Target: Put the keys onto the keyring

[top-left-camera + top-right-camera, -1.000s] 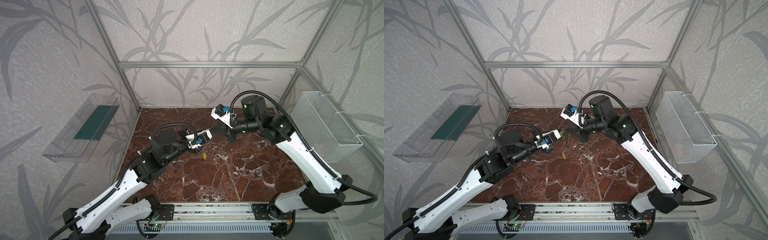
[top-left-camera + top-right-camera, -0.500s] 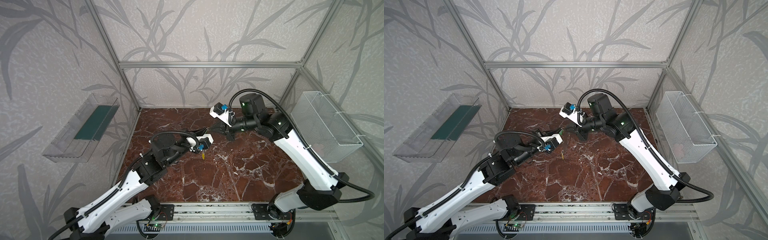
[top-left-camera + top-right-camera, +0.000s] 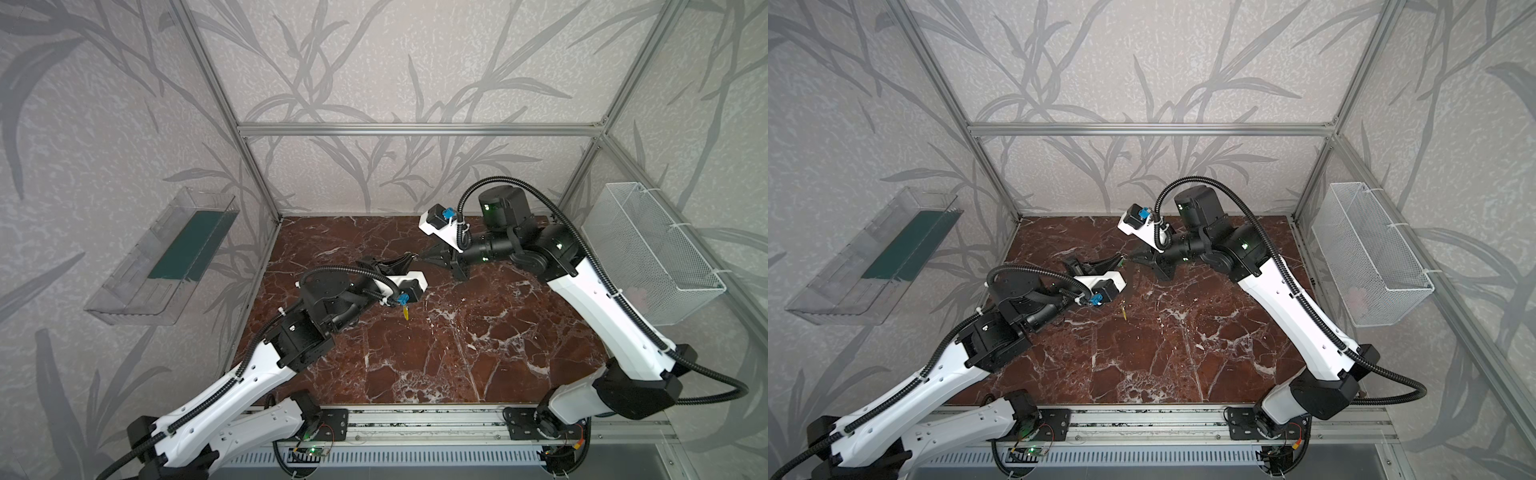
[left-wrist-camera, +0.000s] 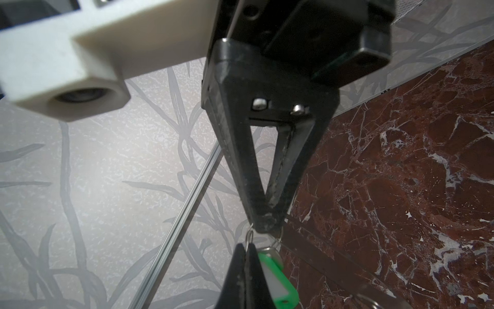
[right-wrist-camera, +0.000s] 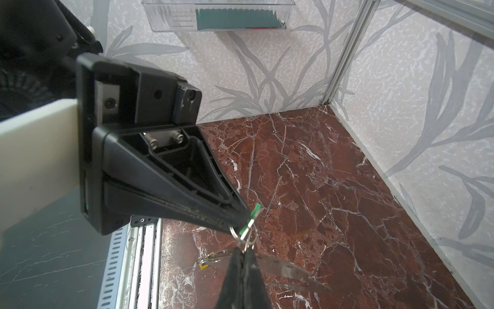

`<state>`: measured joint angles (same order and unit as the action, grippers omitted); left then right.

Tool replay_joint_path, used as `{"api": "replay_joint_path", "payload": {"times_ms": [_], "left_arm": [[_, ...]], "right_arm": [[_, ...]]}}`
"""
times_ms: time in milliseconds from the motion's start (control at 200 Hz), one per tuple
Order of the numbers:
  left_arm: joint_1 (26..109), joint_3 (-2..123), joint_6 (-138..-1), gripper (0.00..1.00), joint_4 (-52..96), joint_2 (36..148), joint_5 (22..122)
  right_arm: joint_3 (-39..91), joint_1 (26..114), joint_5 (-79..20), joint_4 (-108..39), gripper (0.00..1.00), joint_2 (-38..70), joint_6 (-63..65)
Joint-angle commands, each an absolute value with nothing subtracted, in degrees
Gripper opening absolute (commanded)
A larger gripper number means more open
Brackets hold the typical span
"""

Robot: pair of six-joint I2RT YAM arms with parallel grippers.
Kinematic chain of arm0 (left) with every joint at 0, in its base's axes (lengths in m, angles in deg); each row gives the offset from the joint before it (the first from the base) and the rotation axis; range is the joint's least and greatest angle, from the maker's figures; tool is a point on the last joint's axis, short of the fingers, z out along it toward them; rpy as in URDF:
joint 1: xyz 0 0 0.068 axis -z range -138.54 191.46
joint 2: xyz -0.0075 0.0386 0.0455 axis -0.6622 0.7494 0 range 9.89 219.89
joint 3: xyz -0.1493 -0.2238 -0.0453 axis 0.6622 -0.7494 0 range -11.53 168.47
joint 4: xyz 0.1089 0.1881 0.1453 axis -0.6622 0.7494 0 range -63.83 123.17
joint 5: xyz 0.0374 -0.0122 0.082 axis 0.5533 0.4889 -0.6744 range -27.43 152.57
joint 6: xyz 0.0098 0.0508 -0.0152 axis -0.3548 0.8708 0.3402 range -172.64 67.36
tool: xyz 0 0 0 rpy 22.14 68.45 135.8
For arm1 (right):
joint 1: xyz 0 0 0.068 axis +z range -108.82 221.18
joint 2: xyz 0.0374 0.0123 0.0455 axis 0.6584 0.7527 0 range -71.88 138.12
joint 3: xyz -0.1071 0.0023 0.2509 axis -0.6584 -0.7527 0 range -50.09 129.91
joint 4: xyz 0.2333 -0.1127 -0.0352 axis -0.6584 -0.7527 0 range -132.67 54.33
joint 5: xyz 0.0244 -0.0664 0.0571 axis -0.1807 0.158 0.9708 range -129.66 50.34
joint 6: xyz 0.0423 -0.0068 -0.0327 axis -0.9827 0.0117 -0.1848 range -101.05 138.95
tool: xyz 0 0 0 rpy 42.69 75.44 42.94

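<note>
At centre frame above the tabletop [image 3: 457, 353], the left end effector [image 5: 239, 222] clamps the green-tagged key [image 4: 278, 278] just beside the keyring [image 5: 286, 270], which the right end effector [image 5: 242, 252] grips. The yellow-tagged key [image 5: 204, 264] appears already hung; the green one looks not yet threaded.

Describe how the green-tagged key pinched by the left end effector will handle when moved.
Probably light: the left end effector carries the green-tagged key by a fingertip pinch alone. Likely floppy: its tag is linked only by a thin wire ring, so it should swing when moved. The glossy plastic may be slippery if gripped directly.
</note>
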<state>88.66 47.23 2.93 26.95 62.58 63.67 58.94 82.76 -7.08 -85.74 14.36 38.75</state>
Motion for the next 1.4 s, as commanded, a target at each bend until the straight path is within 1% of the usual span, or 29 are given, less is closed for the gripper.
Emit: {"api": "replay_joint_path", "payload": {"times_ms": [0, 550, 575, 675, 945, 965, 1070, 1395], "left_arm": [[88.49, 48.94, 5.32, 0.0, 22.47, 61.1, 62.07], [88.44, 49.4, 10.2, 0.0, 22.84, 60.23, 63.31], [88.4, 49.5, 12.26, 0.0, 22.91, 60.32, 63.23], [88.31, 50.31, 13.5, 0.0, 24.22, 60.56, 62.84], [87.18, 54.57, 11.19, 0.0, 33.33, 61.6, 63.11], [87.09, 54.79, 9.25, 0.0, 33.88, 61.79, 63.13], [86.69, 56.46, 8.02, 0.0, 36.45, 62.86, 63.01], [85.11, 57.11, 7.48, 0.0, 37.73, 64.82, 62.57]], "right_arm": [[59.99, 83.96, -3.26, -90.49, 0.0, 14.97, 39.04], [61.95, 84.07, -0.9, -92.76, 0.0, 16.1, 39.57], [62.05, 84.05, -0.74, -92.8, 0.0, 16.16, 39.55], [62.16, 84.11, -0.06, -93.06, 0.0, 16.01, 39.7], [62.06, 84.16, 3.17, -93.33, 0.0, 15.0, 40.22], [62.06, 84.16, 3.31, -93.33, 0.0, 14.92, 40.22], [62.06, 84.16, 3.89, -93.41, 0.0, 14.52, 40.35], [61.81, 84.16, 5.91, -93.46, 0.0, 13.72, 40.75]]}}
